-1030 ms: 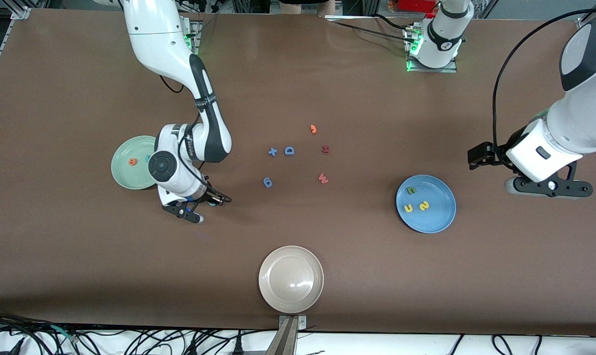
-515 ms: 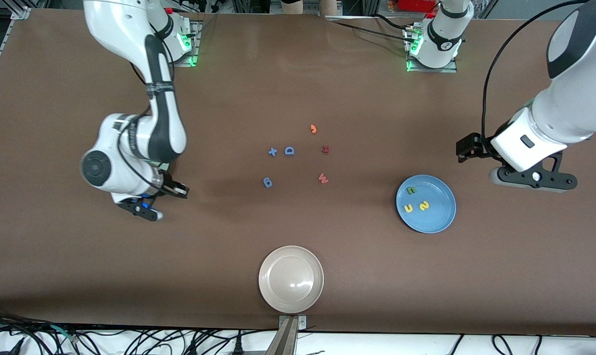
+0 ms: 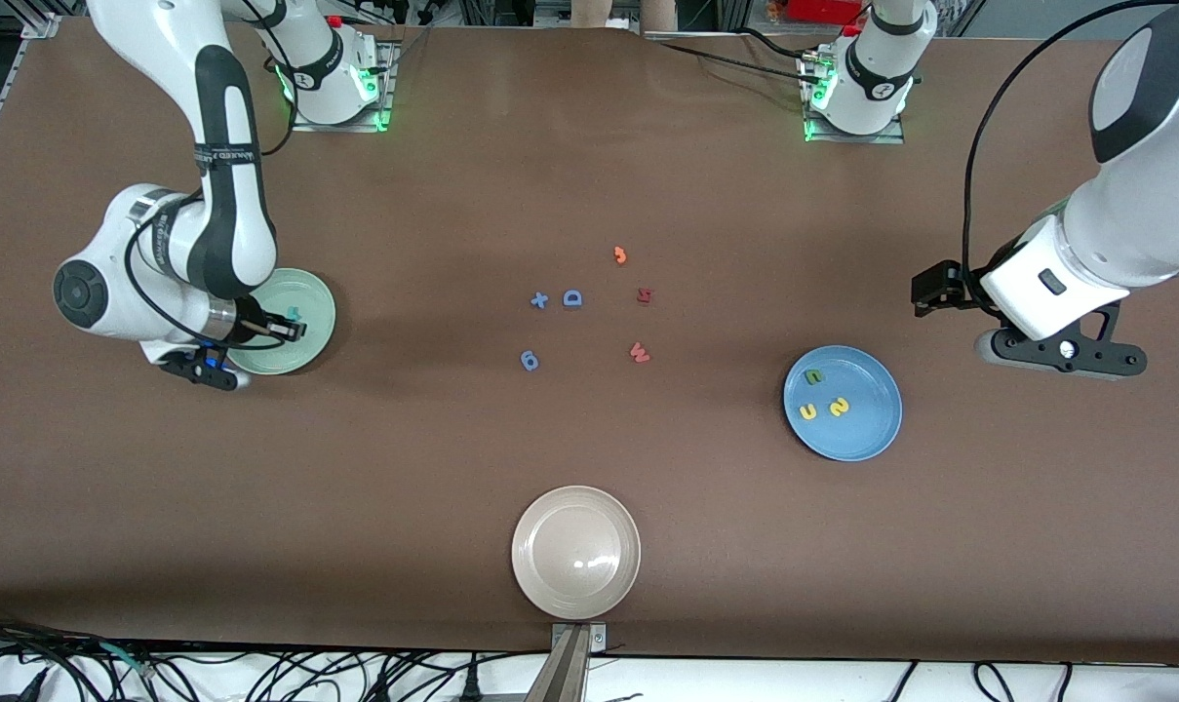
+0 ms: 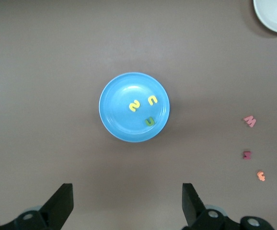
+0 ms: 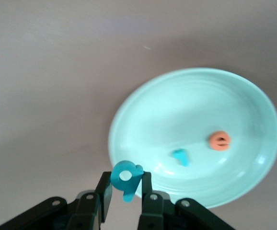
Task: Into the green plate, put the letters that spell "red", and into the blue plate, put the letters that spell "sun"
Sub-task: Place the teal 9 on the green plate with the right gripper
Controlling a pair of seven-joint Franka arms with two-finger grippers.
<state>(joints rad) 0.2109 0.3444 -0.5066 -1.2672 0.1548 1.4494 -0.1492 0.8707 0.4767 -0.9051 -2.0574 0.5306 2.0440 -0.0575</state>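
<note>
Table [image 3: 589, 175] w/ brown top is carrying three plates. Beige plate [image 3: 575, 552] is sitting nearest the front camera. Blue plate [image 3: 843, 403] is lying toward the left arm's end, holding yellow "s" [image 3: 840, 408], yellow "u" [image 3: 807, 411] & dark green "n" [image 3: 814, 375]. Green plate [image 3: 301, 322] is lying toward the right arm's end; orange "e" [image 5: 220, 141] & small teal "r" [image 5: 180, 156] are resting in it.

Left gripper [image 4: 126, 205] is hanging over bare table near the blue plate, fingers spread wide, nothing between them. Right gripper [image 5: 124, 191] is hovering at the green plate's rim, fingers pinching the teal "d" [image 5: 126, 178].

Mid-table, loose pieces are lying apart: blue "D" [image 3: 572, 298], blue "g" [image 3: 529, 361], red "w" [image 3: 639, 352], small orange piece [image 3: 620, 255].
</note>
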